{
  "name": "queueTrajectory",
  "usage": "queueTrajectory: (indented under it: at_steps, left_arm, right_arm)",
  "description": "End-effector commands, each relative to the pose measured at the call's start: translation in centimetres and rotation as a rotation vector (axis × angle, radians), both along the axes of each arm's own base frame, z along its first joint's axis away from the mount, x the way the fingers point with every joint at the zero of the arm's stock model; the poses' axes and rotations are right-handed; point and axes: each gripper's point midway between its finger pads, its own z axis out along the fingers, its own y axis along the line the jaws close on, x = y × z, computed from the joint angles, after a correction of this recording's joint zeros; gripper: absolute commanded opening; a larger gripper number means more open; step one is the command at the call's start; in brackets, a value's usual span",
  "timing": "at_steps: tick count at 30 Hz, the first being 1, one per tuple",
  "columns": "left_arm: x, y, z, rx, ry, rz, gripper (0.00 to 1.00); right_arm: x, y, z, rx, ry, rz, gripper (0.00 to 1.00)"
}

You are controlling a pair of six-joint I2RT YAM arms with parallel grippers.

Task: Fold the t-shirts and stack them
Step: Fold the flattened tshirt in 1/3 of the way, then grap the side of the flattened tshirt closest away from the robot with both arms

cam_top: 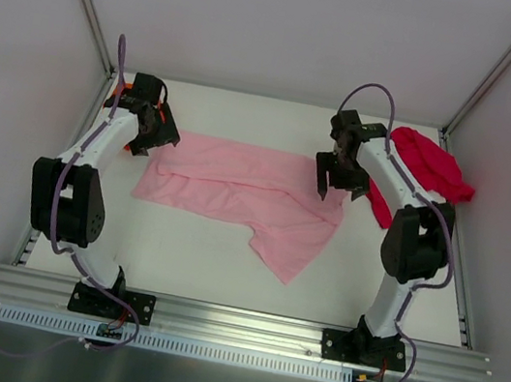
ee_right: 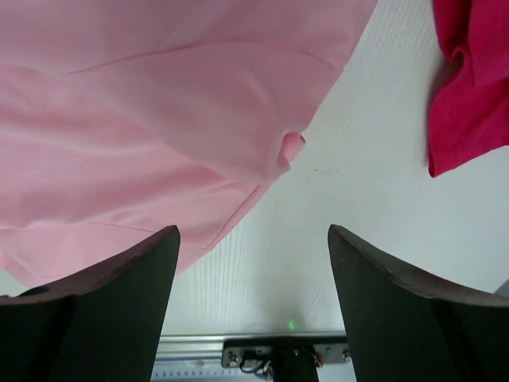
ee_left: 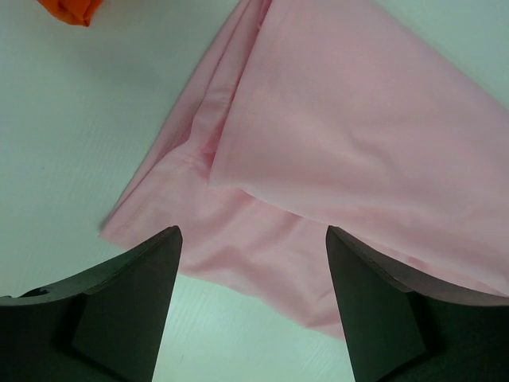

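The left pincer point(cam_top: 153, 140) hangs over the white surface point(cam_top: 175, 261) with its jaws spread wide and nothing gripped between them. In the left wrist view, the left pincer point(ee_left: 251, 232) has the light pink t-shirt point(ee_left: 358, 119) lying flat well below and ahead of its fingertips. The shirt's folded corner lies well below the open jaws, and neither finger touches the cloth. A scrap of the bright orange t-shirt point(ee_left: 71, 9) shows far ahead and to the left of this pincer, apart from the pink one.

The right pincer point(cam_top: 334, 180) is likewise wide open and holds nothing. In the right wrist view, the right pincer point(ee_right: 253, 231) has the pink t-shirt point(ee_right: 119, 119) spread ahead of it and to the left, one small curled edge pointing toward bare surface point(ee_right: 358, 207). The crimson red t-shirt point(ee_right: 469, 79) lies crumpled ahead and to the right, clear of the pink cloth.

From the top view, the pink t-shirt point(cam_top: 236, 193) stretches between both pincers, with the red t-shirt point(cam_top: 431, 167) bunched just beyond the right arm.
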Motion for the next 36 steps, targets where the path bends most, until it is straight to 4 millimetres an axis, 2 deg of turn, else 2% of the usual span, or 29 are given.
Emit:
queueTrajectory:
  at_steps: [1, 3, 4, 5, 7, 10, 13, 18, 22, 28, 34, 36]
  left_arm:
    - [-2.4, -0.6, 0.2, -0.029, -0.001, 0.009, 0.74]
    - [-3.5, -0.7, -0.4, -0.034, 0.008, 0.007, 0.73]
    - [-4.1, -0.6, -0.9, -0.031, 0.020, 0.010, 0.72]
    - [-5.1, -0.6, -1.7, -0.030, 0.045, 0.008, 0.71]
    - [-6.3, -0.6, -2.9, -0.025, 0.080, 0.007, 0.69]
    - [-7.4, -0.4, -4.2, -0.012, 0.104, 0.006, 0.69]
    - [-7.8, 0.0, -5.3, 0.015, 0.126, 0.014, 0.68]
    - [-7.9, 0.2, -7.0, 0.031, 0.158, 0.018, 0.67]
    - [-7.7, 0.1, -7.5, 0.030, 0.184, 0.025, 0.67]
    - [-8.2, 0.4, -7.6, 0.042, 0.231, 0.060, 0.66]
    - [-9.0, 0.6, -8.8, 0.052, 0.275, 0.071, 0.66]
    - [-9.1, 0.5, -9.0, 0.046, 0.284, 0.073, 0.61]
  right_arm:
    - [-3.3, 0.3, 2.6, 0.031, -0.054, 0.029, 0.80]
    - [-5.0, 0.4, 2.0, 0.038, -0.050, 0.035, 0.80]
    - [-7.0, -0.2, 0.3, 0.022, 0.002, 0.034, 0.80]
    - [-7.6, 0.2, 0.5, 0.053, -0.012, 0.032, 0.80]
    - [-9.5, 0.1, -0.7, 0.073, 0.034, 0.026, 0.80]
    - [-10.6, 0.9, -0.8, 0.126, 0.046, 0.029, 0.79]
    - [-10.9, 2.4, -0.8, 0.188, 0.049, 0.048, 0.79]
    - [-10.9, 3.3, -2.0, 0.212, 0.063, 0.057, 0.79]
    - [-10.6, 3.9, -2.2, 0.220, 0.060, 0.071, 0.78]
    - [-10.1, 3.3, -1.6, 0.183, 0.043, 0.084, 0.78]
    - [-10.2, 3.0, -1.6, 0.172, 0.038, 0.090, 0.78]
    - [-10.2, 2.8, -1.5, 0.161, 0.038, 0.090, 0.78]
